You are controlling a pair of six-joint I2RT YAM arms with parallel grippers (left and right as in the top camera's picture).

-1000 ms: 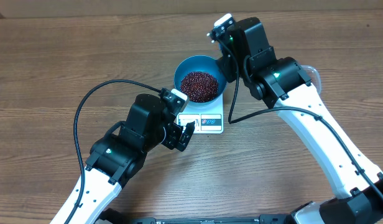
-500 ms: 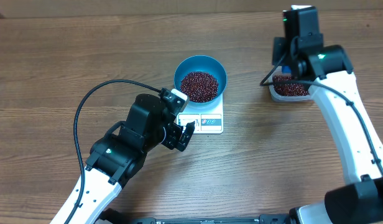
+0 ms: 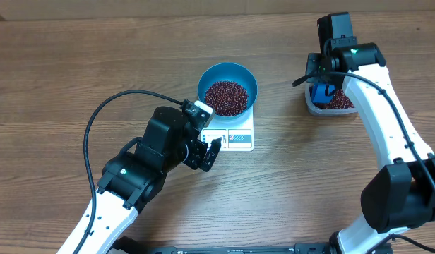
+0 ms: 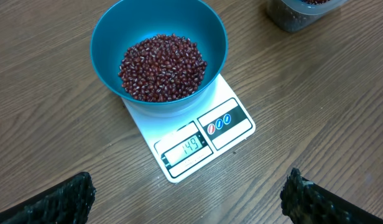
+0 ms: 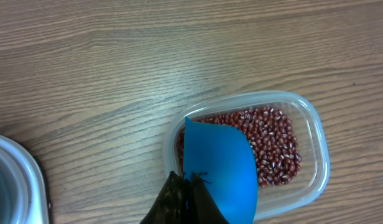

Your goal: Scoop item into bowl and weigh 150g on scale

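Observation:
The blue bowl [image 3: 227,88] [image 4: 110,37] stands on the white scale [image 3: 235,137] [image 4: 232,121] and holds a pile of red-brown beans [image 3: 227,97] [image 4: 163,67]. The scale's display [image 4: 190,148] reads 149. My left gripper [image 3: 207,152] [image 4: 188,202] hovers open just in front of the scale, nothing between its fingers. At the right, my right gripper [image 3: 322,83] [image 5: 186,182] is shut on a small blue scoop [image 3: 318,94] [image 5: 219,168]. The scoop hangs over a clear tub [image 3: 336,108] [image 5: 316,155] with more beans [image 5: 275,143] in it.
The edge of the scale and bowl shows at the lower left of the right wrist view, beside the tub. The left arm's black cable [image 3: 104,113] loops over the wood table left of the bowl.
My right arm has swung with the scoop from beside the bowl over to the tub at the right. The left arm, bowl and scale have not moved.

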